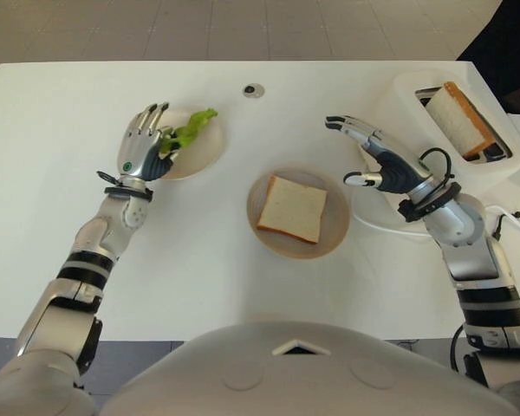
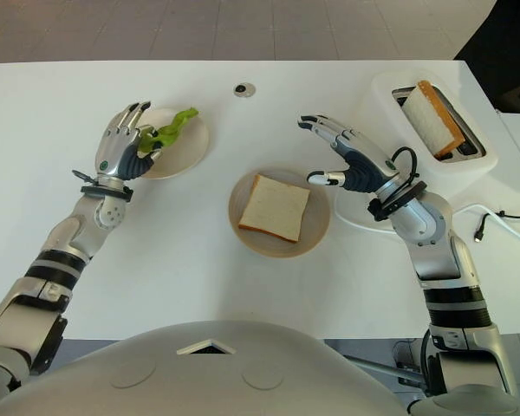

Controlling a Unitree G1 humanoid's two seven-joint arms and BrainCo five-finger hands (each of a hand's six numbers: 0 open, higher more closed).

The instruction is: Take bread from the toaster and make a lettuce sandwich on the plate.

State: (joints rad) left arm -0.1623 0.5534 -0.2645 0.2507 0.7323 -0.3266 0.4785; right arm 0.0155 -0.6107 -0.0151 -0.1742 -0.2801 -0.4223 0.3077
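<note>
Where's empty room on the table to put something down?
Free: the near table strip in front of the bread plate, and the far left corner beyond the lettuce plate. Crowded: the right side, with toaster, cable and right hand.

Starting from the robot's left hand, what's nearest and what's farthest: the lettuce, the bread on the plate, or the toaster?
1. Lettuce, right beside the left hand.
2. Bread, on the middle plate.
3. Toaster, far right.

The left arm [image 1: 91,256] stretches forward and slightly inward, with the left hand [image 1: 141,146] held low, its back facing up. The right arm [image 1: 468,260] is bent at the elbow and leans inward. The right hand [image 1: 383,160] is empty, its fingers [image 1: 351,127] spread and nearly straight.
</note>
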